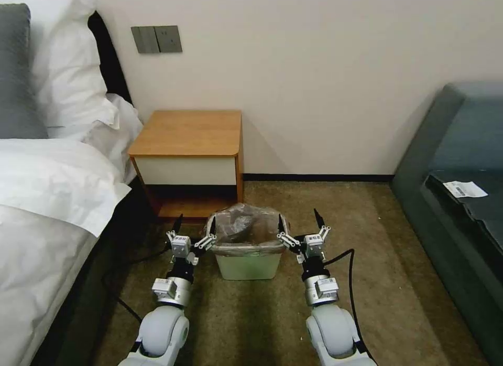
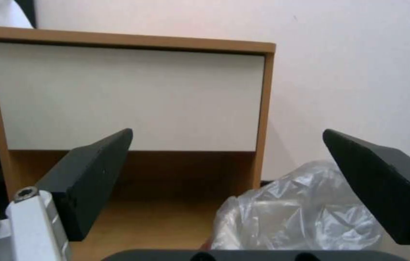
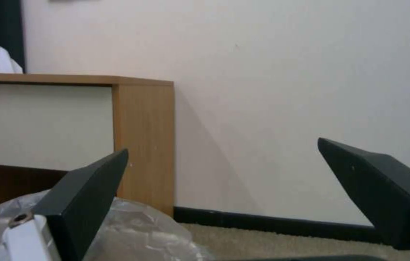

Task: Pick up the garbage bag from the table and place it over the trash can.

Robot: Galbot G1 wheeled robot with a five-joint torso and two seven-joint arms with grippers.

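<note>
I am hovering my left gripper at nine o'clock and right gripper at three of the trash can — both spread, empty. The garbage bag is billowing over the rim — unsecured film could slip inside.

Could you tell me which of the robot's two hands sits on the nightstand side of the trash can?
The left hand: it is open beside the trash can in front of the table, while the right hand, also open, faces bare wall and carpet.
</note>
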